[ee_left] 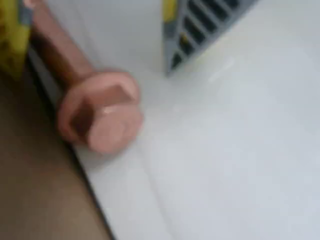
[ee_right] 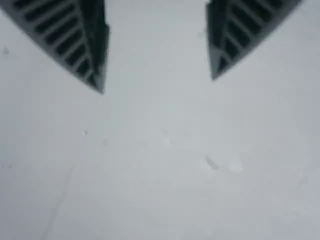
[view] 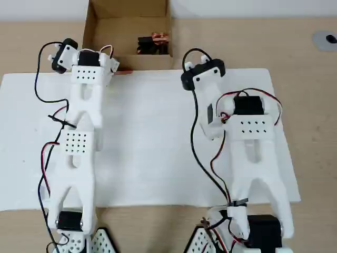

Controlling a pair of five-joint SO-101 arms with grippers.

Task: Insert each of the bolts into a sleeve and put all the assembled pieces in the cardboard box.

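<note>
At upper centre, one brown cardboard box (view: 90, 31) holds clustered copper-and-black assembled pieces (view: 154, 44), count unclear | one copper hex-head bolt (ee_left: 100, 117) at the edge of the white sheet (view: 158, 153), by the wide-open left gripper (view: 110, 66) | right gripper (ee_right: 157, 82) spread wide over sheet

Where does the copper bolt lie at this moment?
The copper bolt lies at the far edge of the white sheet, on the left side, beside the left pincer and just in front of the cardboard box.

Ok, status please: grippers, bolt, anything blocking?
Both open. Left gripper beside copper bolt at mat edge, not gripped. Right gripper over white mat. Cardboard box wall close to bolt.
</note>
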